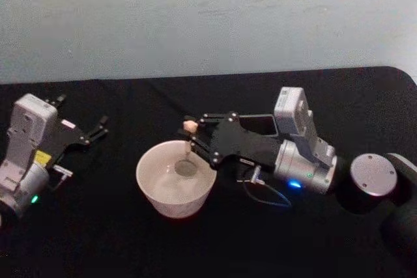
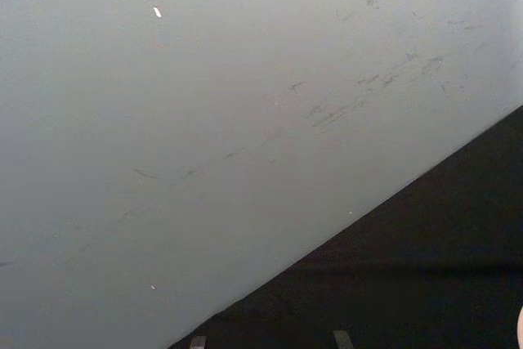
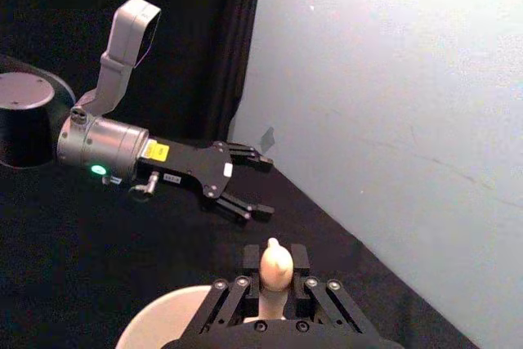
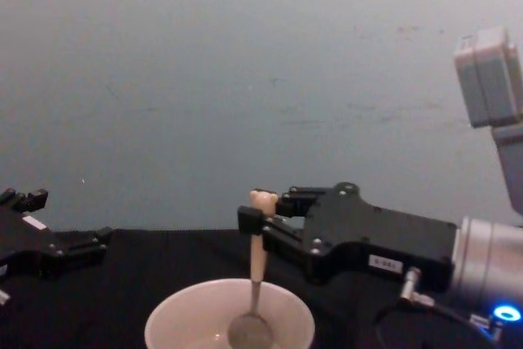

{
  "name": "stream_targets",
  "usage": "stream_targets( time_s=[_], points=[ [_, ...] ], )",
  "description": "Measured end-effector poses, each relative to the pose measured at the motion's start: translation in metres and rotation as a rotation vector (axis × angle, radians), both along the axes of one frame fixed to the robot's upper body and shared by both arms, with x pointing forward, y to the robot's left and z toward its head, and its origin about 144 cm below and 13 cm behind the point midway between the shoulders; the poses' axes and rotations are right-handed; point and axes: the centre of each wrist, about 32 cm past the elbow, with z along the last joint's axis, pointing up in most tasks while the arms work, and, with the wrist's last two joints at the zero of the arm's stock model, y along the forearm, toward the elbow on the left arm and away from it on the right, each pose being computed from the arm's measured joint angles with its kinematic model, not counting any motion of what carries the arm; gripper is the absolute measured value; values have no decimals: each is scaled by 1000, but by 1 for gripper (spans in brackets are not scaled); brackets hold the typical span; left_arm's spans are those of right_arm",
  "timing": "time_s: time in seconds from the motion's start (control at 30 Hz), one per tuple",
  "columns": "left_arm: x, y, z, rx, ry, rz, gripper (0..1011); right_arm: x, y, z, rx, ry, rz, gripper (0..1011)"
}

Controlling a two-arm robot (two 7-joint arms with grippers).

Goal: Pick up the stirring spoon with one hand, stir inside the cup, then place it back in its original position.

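The cream-white cup stands at the table's middle front. My right gripper reaches in from the right, over the cup's far rim, shut on the stirring spoon. The spoon stands upright, its bear head above the fingers and its metal bowl down inside the cup. In the right wrist view the beige handle sits clamped between the fingers. The dark box-shaped holder is partly hidden behind the right gripper. My left gripper rests open at the far left.
A black cloth covers the table, and a pale wall rises behind its far edge. The left arm is held above the table, left of the cup. A thin blue cable loops under the right wrist.
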Motion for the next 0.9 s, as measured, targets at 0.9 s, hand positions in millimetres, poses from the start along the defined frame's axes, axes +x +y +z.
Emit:
stream_targets(
  time_s=[0.9],
  points=[
    [0, 0, 0, 0, 0, 0, 1001, -17, 9, -2, 7, 33, 76, 214]
  ],
)
